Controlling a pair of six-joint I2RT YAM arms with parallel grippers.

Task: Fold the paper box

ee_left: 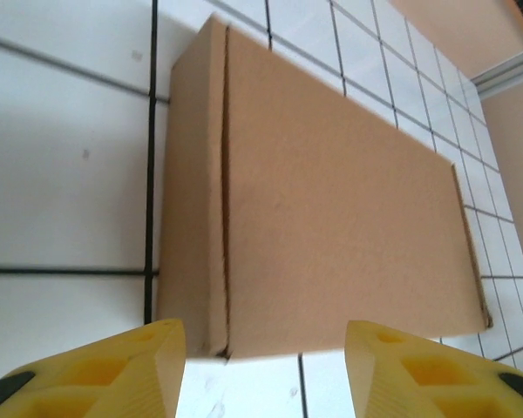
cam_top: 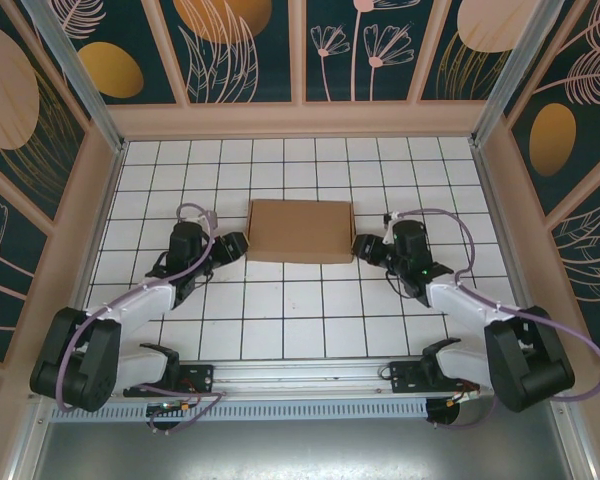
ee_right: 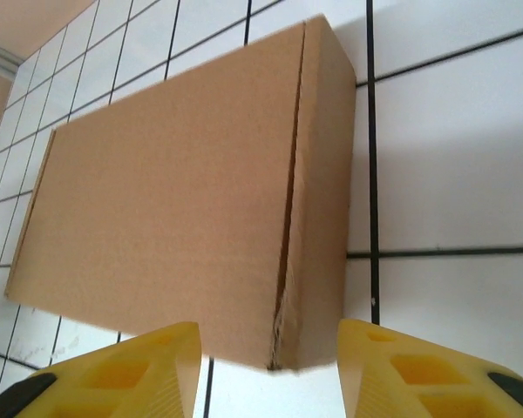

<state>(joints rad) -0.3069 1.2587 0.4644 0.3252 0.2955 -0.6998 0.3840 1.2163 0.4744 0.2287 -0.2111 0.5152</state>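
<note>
1. Toward the far middle of the white gridded table (cam_top: 280, 310), a brown paper box (cam_top: 300, 230) lies flat and closed, looking fully formed.
2. At the box's left end sits the left gripper (cam_top: 235, 245), just beside the cardboard. Its wrist camera shows 2 yellow fingers (ee_left: 113, 370) spread apart and released, with the box's short end facing the gap and nothing clasped.
3. At the box's right end sits the right gripper (cam_top: 363, 247), mirroring the other. Its 2 fingers are likewise spread and empty, close to the cardboard.
4. A seam (ee_right: 289, 218) runs along each short edge of the box where the top panel meets a narrow side. Near the corner closest to the right gripper it looks slightly ragged and gapped.
5. Judgement: the folding seems essentially finished, and what remains is backing the arms away.
6. Risk: if the tuck behind that seam is not fully seated, the top could spring up once nothing presses on it.
7. Risk: either open finger could catch a corner while pulling back, dragging or twisting the light box.
</note>
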